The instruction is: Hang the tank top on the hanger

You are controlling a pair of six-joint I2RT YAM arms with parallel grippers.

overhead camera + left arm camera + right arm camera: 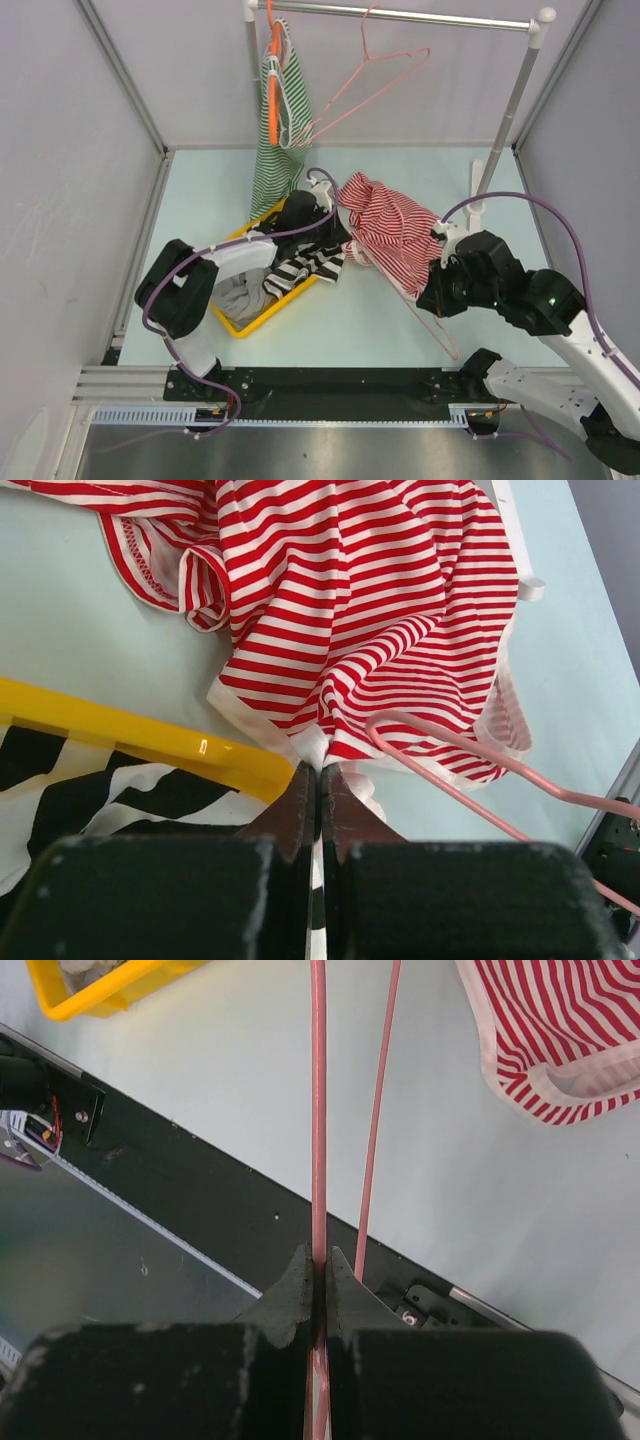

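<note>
The tank top (pixel 385 225), red and white striped with pale trim, lies bunched on the table just right of the yellow bin. My left gripper (pixel 336 210) is shut on its pale hem; in the left wrist view the jaws (pixel 320 770) pinch a fold of that trim, and the tank top (pixel 370 600) spreads beyond them. The pink wire hanger (pixel 447 343) lies low over the table, one end over the fabric. My right gripper (pixel 428 300) is shut on the hanger (pixel 318 1110), its wire running straight out from between the right gripper (pixel 320 1255) jaws. The hanger (pixel 446 784) passes over the top's hem.
A yellow bin (pixel 240 325) holds a black-and-white striped garment (pixel 310 265) and grey cloth. At the back, a rail (pixel 400 14) carries a green striped top (pixel 275 140) on an orange hanger (pixel 274 60) and a second pink hanger (pixel 385 70). Its white post (pixel 505 120) stands at the right.
</note>
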